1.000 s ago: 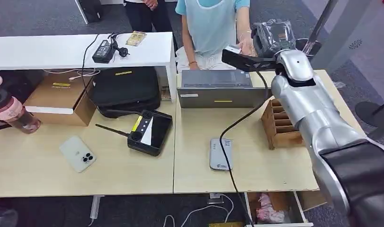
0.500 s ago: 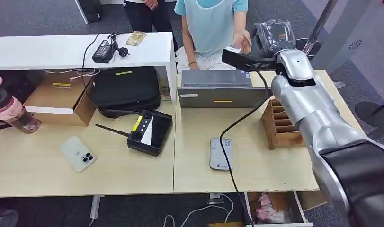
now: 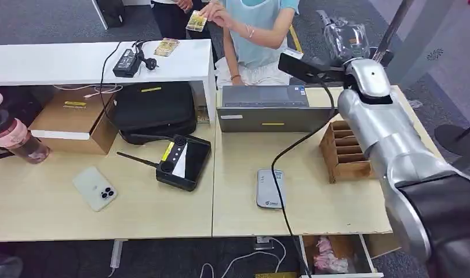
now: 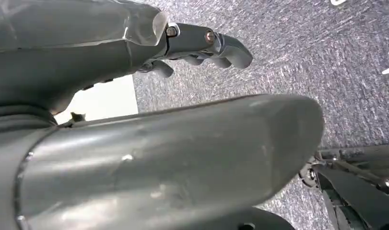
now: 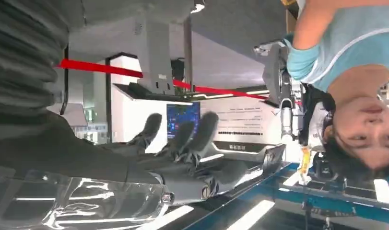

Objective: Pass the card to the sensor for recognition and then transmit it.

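Holds nothing in the right hand (image 3: 345, 40): fingers (image 5: 182, 139) apart and stretched out, clear plastic over the hand, raised just past the far right corner of the laptop (image 3: 270, 107). Keeps the left hand (image 4: 202, 45) open: fingers slightly bent, nothing seen in them, over grey carpet.

Finds the card (image 3: 196, 21) pinched in a person's hand (image 3: 212, 11), well beyond the laptop and off to its left, above the white shelf (image 3: 64, 61). Lies leftward and slightly farther from the right hand, well apart from it, with the right arm clearly the nearer. Shows its printed face toward the head camera; seems to run its long axis slantwise, upper end tipped away from the laptop, though too small to be sure.

Leaves the sensor (image 3: 270, 188) flat on the desk just in front of the laptop, long axis pointing toward it. Judging by that, hand-over done; probably calls for drawing the right arm away to the right, clear of the laptop.
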Available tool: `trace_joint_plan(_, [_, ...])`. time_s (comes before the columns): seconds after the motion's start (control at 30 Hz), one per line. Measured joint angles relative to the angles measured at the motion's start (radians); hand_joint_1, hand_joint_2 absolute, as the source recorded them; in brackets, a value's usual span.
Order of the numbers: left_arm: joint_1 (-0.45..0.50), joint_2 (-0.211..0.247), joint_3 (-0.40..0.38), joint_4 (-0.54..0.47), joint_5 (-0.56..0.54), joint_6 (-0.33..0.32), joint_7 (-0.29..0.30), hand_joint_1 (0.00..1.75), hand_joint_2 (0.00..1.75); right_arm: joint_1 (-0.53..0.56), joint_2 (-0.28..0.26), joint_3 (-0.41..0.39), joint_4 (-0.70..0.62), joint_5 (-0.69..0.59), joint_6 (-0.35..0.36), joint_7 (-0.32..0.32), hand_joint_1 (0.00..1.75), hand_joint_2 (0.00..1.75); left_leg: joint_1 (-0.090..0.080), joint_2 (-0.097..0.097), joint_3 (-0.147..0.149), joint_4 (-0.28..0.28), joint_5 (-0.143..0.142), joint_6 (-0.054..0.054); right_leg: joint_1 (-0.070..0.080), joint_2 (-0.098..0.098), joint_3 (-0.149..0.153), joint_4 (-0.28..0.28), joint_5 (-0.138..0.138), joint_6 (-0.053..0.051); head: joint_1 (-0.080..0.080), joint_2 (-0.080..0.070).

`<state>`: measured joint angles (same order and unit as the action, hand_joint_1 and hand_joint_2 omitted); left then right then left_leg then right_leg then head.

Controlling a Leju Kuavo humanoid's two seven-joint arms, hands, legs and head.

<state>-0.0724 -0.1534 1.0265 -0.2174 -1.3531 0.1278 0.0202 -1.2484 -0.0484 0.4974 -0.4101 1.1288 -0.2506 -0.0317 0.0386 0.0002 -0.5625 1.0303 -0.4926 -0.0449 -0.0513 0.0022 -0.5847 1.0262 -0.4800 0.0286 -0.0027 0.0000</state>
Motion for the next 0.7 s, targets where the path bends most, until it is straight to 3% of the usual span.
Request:
trace_joint_plan(0.43, [0.001,0.003,0.0,0.0,0.011,0.001,-0.012,0.0,0.0,0.04,-0.143,-0.228,-0.191,-0.247,-0.008,-0.138,0.0,1.75,0.0,0.0,0.0,0.0,0.0,0.0,0.0,0.0,0.0,0.0,0.0,0.0,0.0,0.0])
trace_joint_plan(0.7, [0.003,0.003,0.0,0.0,0.021,0.01,-0.019,0.0,0.0,0.082,-0.302,-0.354,-0.344,-0.362,0.074,-0.173,0.0,1.75,-0.001,-0.002,-0.001,0.001,0.0,0.001,0.0,-0.002,0.0,-0.001,0.0,0.0,0.0,0.0])
